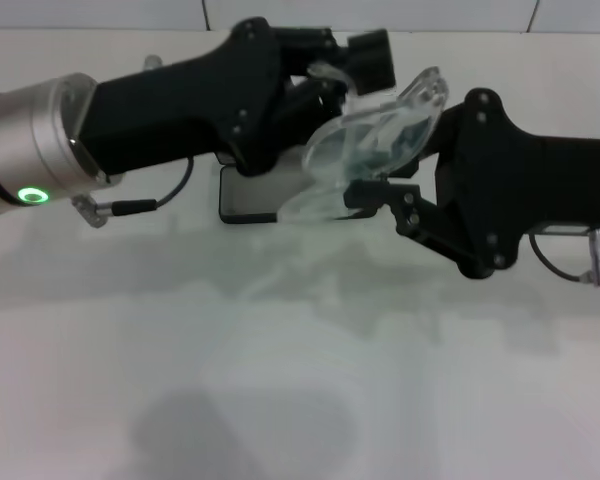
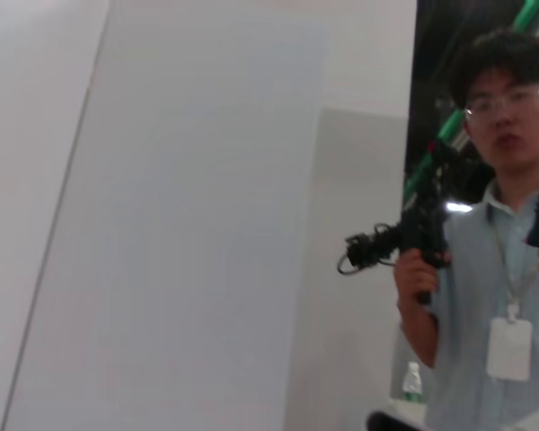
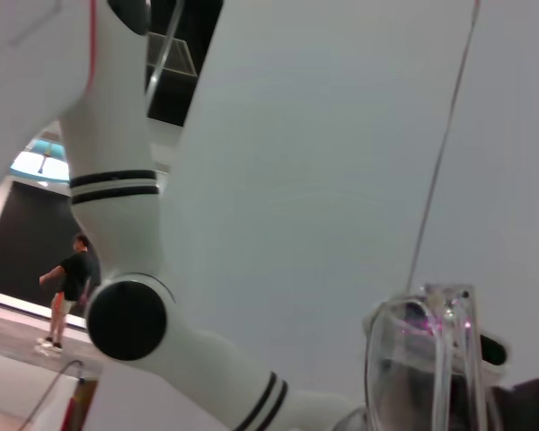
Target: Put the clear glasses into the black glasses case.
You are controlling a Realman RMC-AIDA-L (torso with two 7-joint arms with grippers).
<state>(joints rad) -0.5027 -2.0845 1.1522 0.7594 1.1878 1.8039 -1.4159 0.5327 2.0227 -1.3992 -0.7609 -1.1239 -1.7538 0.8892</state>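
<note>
The clear glasses [image 1: 375, 140] hang tilted in the air between both arms at the middle of the head view. My left gripper [image 1: 342, 78] reaches in from the left and is shut on the upper arm of the clear glasses. From the right, my right gripper [image 1: 385, 185] sits against their lower lens edge. The right wrist view shows the clear glasses [image 3: 431, 359] very close. The black glasses case [image 1: 248, 195] lies on the table beneath the left gripper, its grey lining showing and most of it hidden by the arm.
The white table [image 1: 300, 380] spreads out in front of the arms. A person [image 2: 494, 233] holding a black device stands beyond the table in the left wrist view. A white robot arm segment [image 3: 126, 233] crosses the right wrist view.
</note>
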